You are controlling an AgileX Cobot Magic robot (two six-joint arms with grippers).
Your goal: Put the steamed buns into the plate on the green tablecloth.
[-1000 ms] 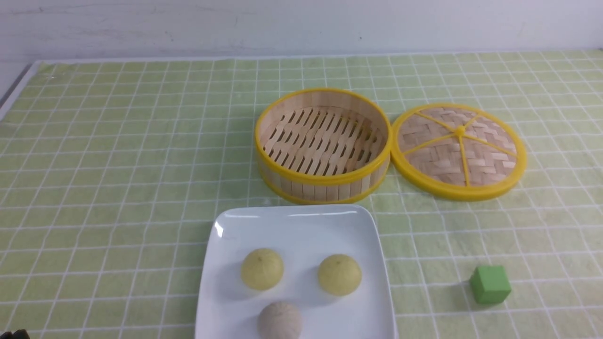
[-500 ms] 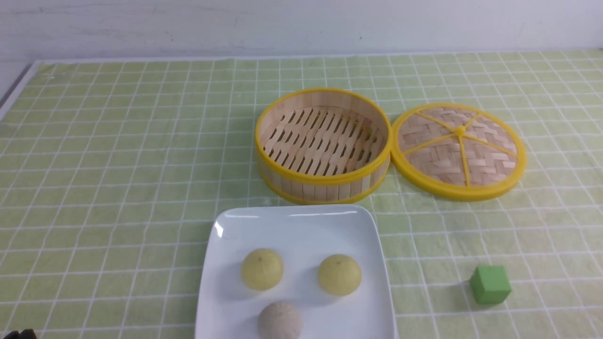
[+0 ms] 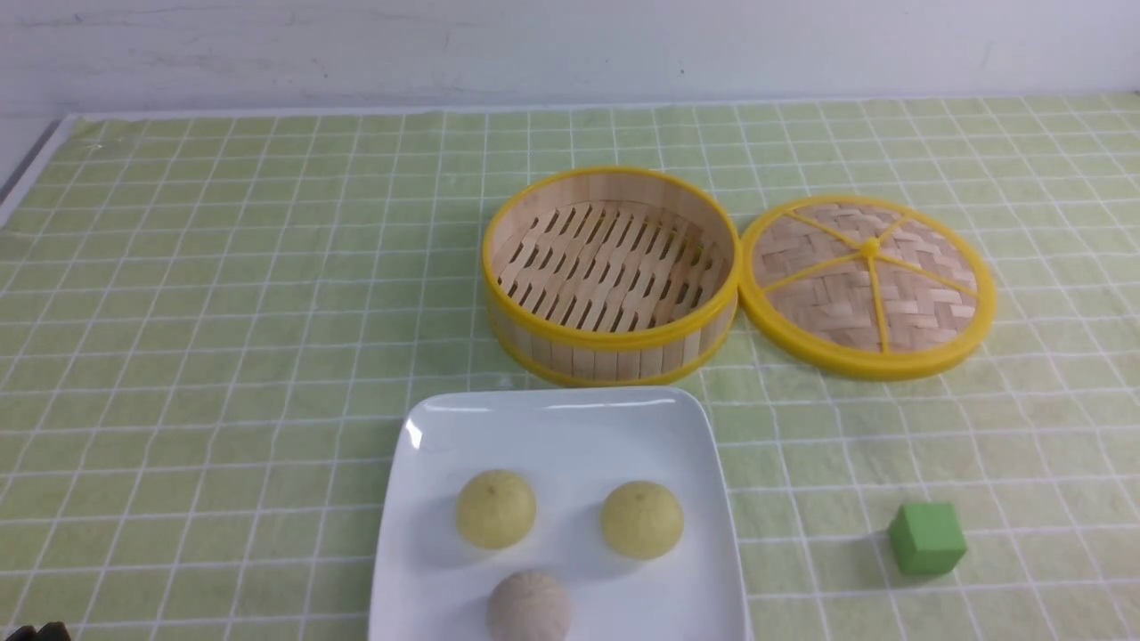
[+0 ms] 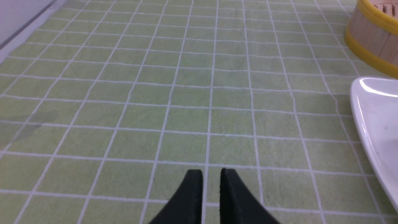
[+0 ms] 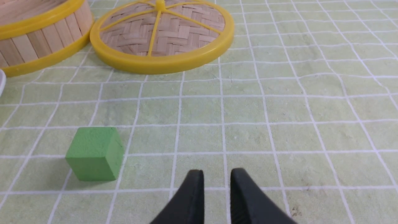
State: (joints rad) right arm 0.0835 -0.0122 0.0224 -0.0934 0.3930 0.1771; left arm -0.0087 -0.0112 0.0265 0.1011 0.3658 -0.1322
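Observation:
Three steamed buns lie in the white square plate at the front middle of the green tablecloth: two pale yellow buns and a greyish bun nearest me. My left gripper hovers low over bare cloth left of the plate, whose rim shows in its view; the jaws stand nearly together, holding nothing. Only a dark tip of it shows in the front view. My right gripper is also nearly closed and empty over the cloth, out of the front view.
An empty bamboo steamer basket stands behind the plate, its woven lid flat on the cloth beside it on the right. A small green cube sits right of the plate, close to my right gripper.

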